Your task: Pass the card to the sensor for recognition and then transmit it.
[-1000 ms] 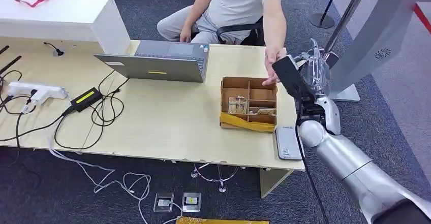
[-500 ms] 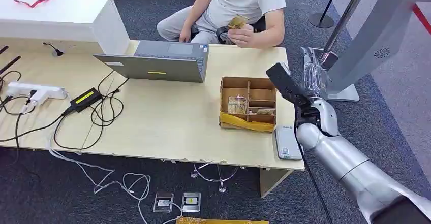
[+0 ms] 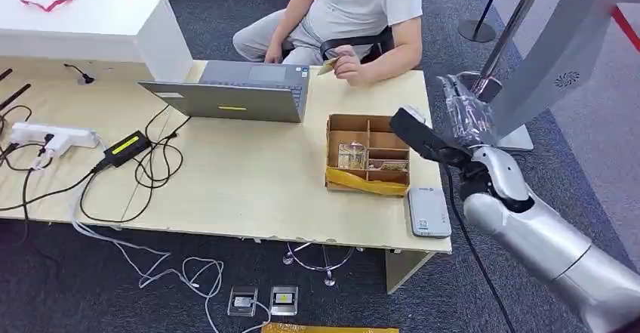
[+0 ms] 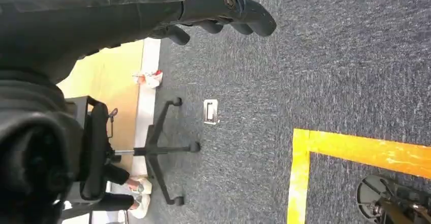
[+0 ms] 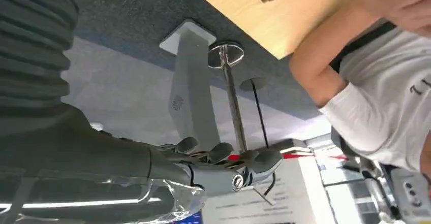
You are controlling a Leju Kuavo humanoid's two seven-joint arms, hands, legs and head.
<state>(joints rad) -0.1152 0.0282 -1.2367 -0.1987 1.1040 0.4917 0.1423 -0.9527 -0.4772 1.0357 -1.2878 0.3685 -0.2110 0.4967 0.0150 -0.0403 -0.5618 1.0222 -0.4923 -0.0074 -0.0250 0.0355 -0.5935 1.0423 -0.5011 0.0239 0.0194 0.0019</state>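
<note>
A: What lies nearest the robot?
B: The silver right arm, rising from the lower right; its plastic-wrapped right hand (image 3: 462, 114) hangs off the table's right end, fingers (image 5: 223, 158) extended side by side, holding nothing. The left hand (image 4: 223, 10) hangs over grey carpet, fingers gently curled and likewise empty.

A: And on the pale wooden table (image 3: 249, 174)?
B: At the near right corner, a flat grey card sensor (image 3: 428, 212). Just beyond it, a compartmented brown cardboard box (image 3: 369, 154) with a yellow strip on its front. Farther left, black cables and a grey open laptop (image 3: 238, 91).

A: Where is the card?
B: At the far edge, a small yellowish card (image 3: 327, 66) is pinched in the hand (image 3: 349, 66) of a seated person in a white T-shirt, above the table, well apart from the right hand.
</note>
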